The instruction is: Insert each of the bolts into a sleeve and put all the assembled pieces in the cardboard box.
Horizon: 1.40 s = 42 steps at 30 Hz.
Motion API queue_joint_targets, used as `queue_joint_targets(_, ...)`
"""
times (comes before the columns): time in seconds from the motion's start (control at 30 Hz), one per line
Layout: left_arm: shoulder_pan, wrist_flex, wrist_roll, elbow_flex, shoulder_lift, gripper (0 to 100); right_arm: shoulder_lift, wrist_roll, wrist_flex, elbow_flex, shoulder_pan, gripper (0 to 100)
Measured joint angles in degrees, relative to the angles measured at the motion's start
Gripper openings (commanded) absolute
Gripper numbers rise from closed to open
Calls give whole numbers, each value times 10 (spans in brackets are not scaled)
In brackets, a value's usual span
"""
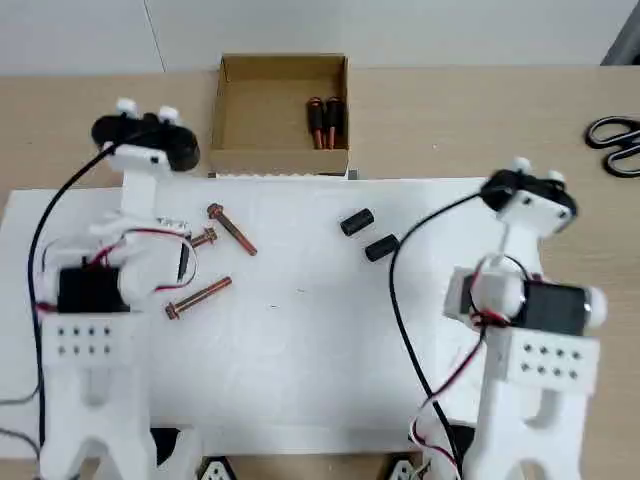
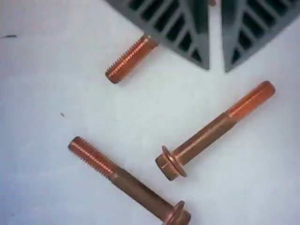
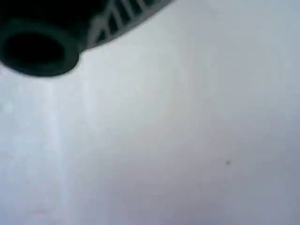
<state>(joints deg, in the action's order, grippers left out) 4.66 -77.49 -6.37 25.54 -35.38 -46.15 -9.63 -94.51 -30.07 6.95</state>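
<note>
White arms (image 1: 95,340), black servos (image 1: 90,290), black cables (image 1: 400,300)

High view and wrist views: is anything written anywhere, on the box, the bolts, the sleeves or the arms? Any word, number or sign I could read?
None: no text can be read in any of the views.
The box, bolts, sleeves, arms and white sheet bear no visible print.

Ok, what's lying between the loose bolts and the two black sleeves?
Nothing; in the high view the white sheet between the bolts and the sleeves is bare.
</note>
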Motion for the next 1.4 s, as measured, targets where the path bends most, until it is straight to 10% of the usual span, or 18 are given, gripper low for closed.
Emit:
queue_joint_targets(0.67,43,-38,-262,-219,389,141,-86,0,47,-99,49,3)
queue_joint_targets(1.4,65,-76,-354,-369,615,141,-86,-3,47,-99,54,3)
